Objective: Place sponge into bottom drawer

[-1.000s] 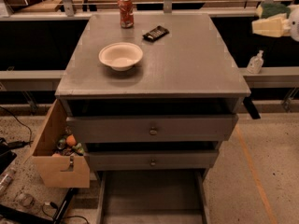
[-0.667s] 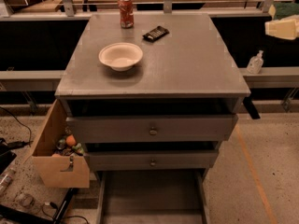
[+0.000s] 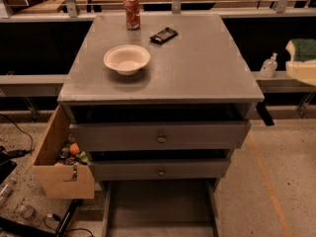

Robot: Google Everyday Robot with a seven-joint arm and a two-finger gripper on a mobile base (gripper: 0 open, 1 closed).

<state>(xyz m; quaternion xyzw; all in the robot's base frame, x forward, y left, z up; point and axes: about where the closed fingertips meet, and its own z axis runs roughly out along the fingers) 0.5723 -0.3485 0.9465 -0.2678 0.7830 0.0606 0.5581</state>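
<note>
The sponge (image 3: 302, 59), dark green top on pale yellow foam, hangs in the air at the right edge, beside the cabinet's right side and about level with its top. My gripper (image 3: 310, 63) is at that edge, mostly cut off by the frame, shut on the sponge. The bottom drawer (image 3: 160, 206) is pulled out at the foot of the cabinet, a wide shallow grey tray with side rails. It lies low and to the left of the sponge, and nothing shows inside it.
On the grey cabinet top (image 3: 197, 68) stand a white bowl (image 3: 126, 58), a red can (image 3: 131, 6) and a black flat packet (image 3: 163, 34). Two knobbed drawers (image 3: 160, 135) sit above the open one. A tan cardboard box (image 3: 59, 164) hangs at the left. A pump bottle (image 3: 268, 65) stands at the right.
The sponge and gripper have moved down along the right edge, from near the top of the view to about cabinet-top level. Nothing else moved.
</note>
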